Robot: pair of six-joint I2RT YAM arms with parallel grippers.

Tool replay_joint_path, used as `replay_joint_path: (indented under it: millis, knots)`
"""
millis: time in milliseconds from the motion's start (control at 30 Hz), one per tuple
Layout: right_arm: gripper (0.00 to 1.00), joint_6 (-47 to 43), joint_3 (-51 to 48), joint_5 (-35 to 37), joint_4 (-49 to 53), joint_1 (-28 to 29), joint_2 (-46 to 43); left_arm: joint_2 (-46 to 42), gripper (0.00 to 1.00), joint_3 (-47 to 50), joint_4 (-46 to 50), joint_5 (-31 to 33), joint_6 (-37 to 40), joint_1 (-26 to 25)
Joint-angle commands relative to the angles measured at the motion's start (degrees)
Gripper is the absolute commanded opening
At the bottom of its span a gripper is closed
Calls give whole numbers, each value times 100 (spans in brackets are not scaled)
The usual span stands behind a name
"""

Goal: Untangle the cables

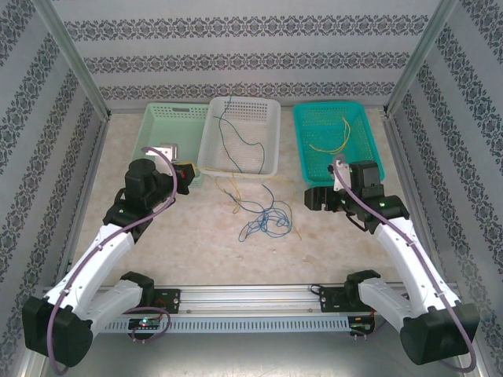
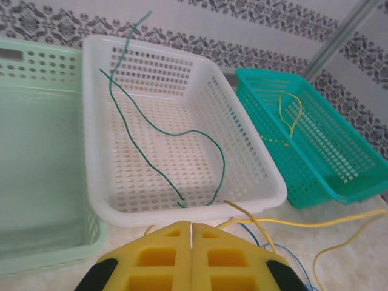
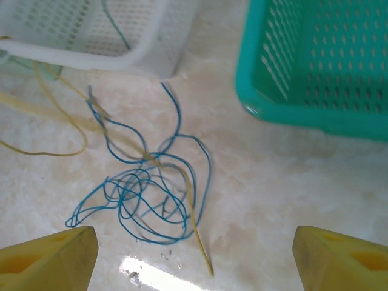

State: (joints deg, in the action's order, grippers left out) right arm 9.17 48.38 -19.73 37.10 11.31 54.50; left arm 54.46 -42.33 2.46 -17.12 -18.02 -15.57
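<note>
The cables lie in three places. A loose tangle of blue and yellow cables [image 1: 263, 216] rests on the table in front of the white basket [image 1: 240, 161]. A green cable [image 1: 236, 140] lies inside that basket, and a yellow cable [image 1: 334, 143] inside the teal basket [image 1: 302, 149]. My left gripper [image 1: 187, 174] hovers left of the tangle, by the white basket's near left corner. Its yellow fingers [image 2: 163, 254] are shut on a yellow cable. My right gripper [image 1: 310, 196] is open, right of the tangle. In the right wrist view the blue loops [image 3: 208, 162] and a yellow end [image 3: 202, 246] lie below its spread jaws.
A pale green basket [image 1: 149, 129] stands at the back left. The three baskets line the far side. Patterned walls and metal posts close in the sides. The arms' rail runs along the near edge.
</note>
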Motion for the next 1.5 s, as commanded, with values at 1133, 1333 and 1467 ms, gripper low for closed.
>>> replay_joint_path:
  millis: [1133,1333,1467]
  knots:
    - [58,-2130,1429,-982,151,1663,2196,321,0,-379,345,-447,449,89]
    - [34,-2213,1553,-1084,375,1706,2529,362,0,-400,273,-470,451,82]
    - [13,-2294,1741,-1094,448,1838,2728,372,0,-435,287,-445,479,86]
